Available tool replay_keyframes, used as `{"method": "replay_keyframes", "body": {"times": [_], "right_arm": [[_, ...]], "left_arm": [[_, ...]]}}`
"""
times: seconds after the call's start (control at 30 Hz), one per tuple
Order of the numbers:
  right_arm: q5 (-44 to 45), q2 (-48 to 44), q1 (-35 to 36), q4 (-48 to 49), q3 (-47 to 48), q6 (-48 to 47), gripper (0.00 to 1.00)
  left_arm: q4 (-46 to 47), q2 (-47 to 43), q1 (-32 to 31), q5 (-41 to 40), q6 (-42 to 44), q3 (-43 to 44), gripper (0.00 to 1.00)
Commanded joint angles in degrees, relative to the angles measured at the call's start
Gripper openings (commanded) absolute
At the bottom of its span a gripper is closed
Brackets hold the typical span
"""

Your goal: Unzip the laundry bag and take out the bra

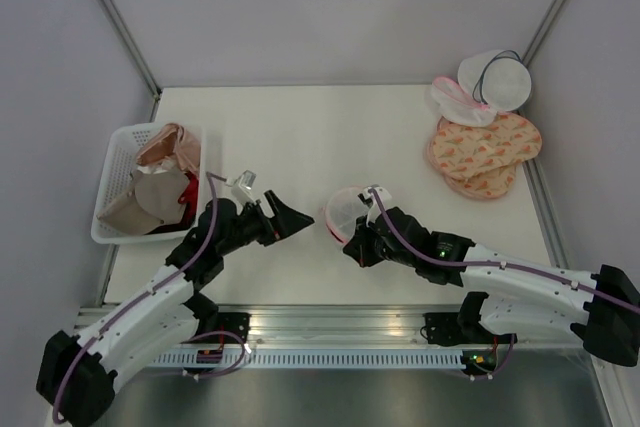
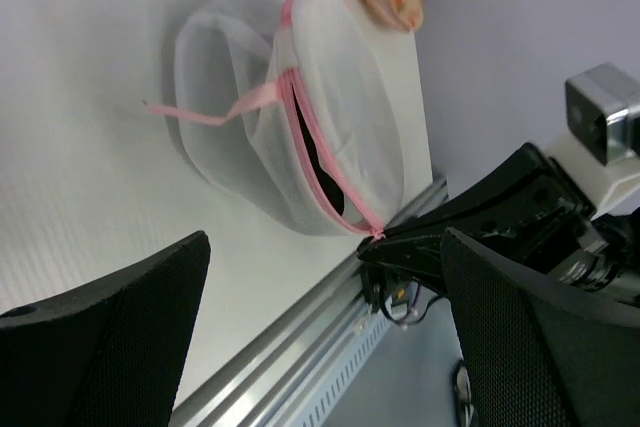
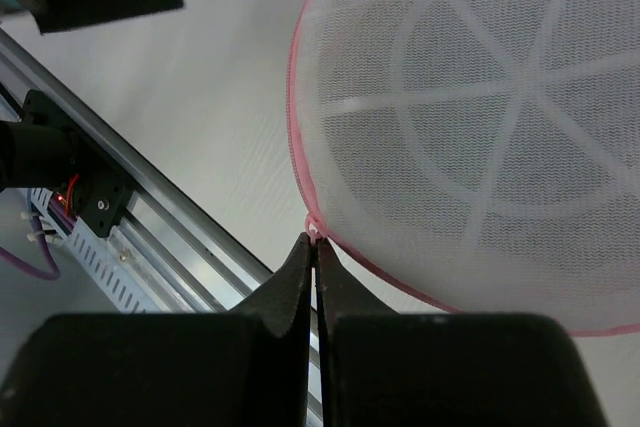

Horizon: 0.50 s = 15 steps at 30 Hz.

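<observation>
The laundry bag (image 1: pixel 345 212) is a small round white mesh pouch with pink trim, held up above the table. In the left wrist view the laundry bag (image 2: pixel 330 77) is held on edge with its pink zipper partly open. Something black shows in the gap, apparently the bra (image 2: pixel 318 162). My right gripper (image 3: pixel 315 240) is shut on the pink zipper pull at the bag's rim, and its tips (image 2: pixel 385 239) show in the left wrist view too. My left gripper (image 2: pixel 325 277) is open and holds nothing, just left of the bag (image 1: pixel 290 219).
A white basket (image 1: pixel 113 152) of beige, pink and red garments stands at the left. Peach patterned bags (image 1: pixel 485 152) and a white round bag with dark trim (image 1: pixel 497 77) lie at the back right. An aluminium rail (image 1: pixel 330 322) runs along the front edge.
</observation>
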Motion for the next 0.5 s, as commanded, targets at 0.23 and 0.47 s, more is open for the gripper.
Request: {"method": "replay_keyframes", "body": {"times": [0.23, 0.47], "right_arm": [[-4.1, 1.0, -0.1, 5.0, -0.6, -1.2, 0.0], [-5.5, 0.2, -0.1, 6.5, -1.8, -2.7, 0.01]], "left_arm": [[21.5, 17.4, -11.8, -0.5, -9.0, 0.3, 1.0], [24.2, 25.0, -13.9, -4.6, -10.5, 2.6, 0.99]]}}
